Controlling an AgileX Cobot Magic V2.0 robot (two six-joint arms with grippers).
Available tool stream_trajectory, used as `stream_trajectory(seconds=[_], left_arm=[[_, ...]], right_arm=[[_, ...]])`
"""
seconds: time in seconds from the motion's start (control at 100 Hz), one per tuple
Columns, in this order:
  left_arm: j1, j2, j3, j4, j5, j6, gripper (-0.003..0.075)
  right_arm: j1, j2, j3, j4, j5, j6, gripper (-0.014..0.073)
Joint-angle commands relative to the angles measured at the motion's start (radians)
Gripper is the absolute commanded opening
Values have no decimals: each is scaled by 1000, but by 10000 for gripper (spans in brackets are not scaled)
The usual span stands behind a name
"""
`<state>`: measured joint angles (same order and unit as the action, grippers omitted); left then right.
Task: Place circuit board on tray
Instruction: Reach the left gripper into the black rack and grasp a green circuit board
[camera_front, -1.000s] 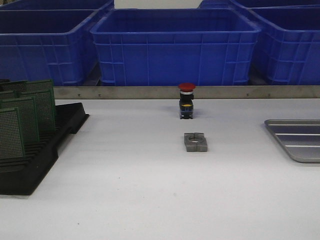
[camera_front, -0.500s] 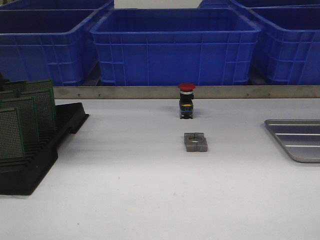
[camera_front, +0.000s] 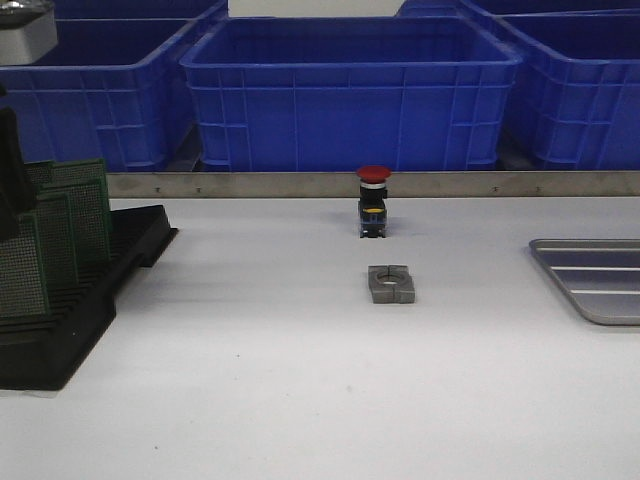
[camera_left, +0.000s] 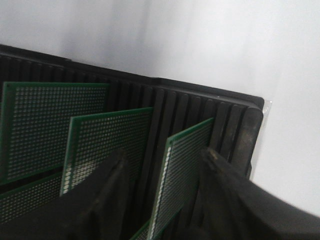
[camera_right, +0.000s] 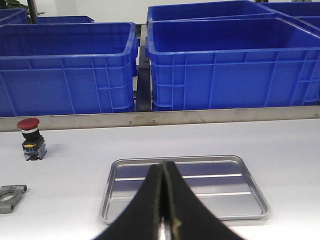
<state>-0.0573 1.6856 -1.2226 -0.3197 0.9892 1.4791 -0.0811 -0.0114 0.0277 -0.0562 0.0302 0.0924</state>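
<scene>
Blue crates (camera_front: 350, 95) fill the top of the front view above the white desk (camera_front: 300, 390), with the black rack (camera_front: 70, 310) of green boards at left and the empty tray (camera_front: 595, 278) at the right edge. The left end effector (camera_left: 162, 172) hangs part open astride the end circuit board (camera_left: 182, 175), gripping nothing, so the pickup is in hand; next it needs to close squarely and lift straight out. The right end effector (camera_right: 164, 200), fingers pressed together and empty, points at the tray.

Big blue crates (camera_front: 350, 95) fill the top. A red button switch (camera_front: 373, 201) stands mid-frame, a grey metal clamp (camera_front: 390, 284) just below. A black rack (camera_front: 75, 300) sits left.
</scene>
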Motion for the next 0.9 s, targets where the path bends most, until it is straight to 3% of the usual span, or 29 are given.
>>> stream_trajectory(seconds=[0.0,0.28,0.53,0.76,0.89], left_arm=[[-1,-20,-29,-30,1,-2,314],[-1,13,-29,-32,26,-2,280],[-1,13,-29,-32,31,-4,-22],[-1,3,-36,-32,61,-4,-20],[-1,-11,-93,-32,180,-4,-20]], right_arm=[[-6,-26,-13,4,-70,-8,-113],[-6,-26,-13,4,-70,-8,-113],[-6,-26,-13,4,-70,-8,-113],[-6,-26,-13,4,-70,-8,-113],[-6,-26,-13,4,-70,-8,-113]])
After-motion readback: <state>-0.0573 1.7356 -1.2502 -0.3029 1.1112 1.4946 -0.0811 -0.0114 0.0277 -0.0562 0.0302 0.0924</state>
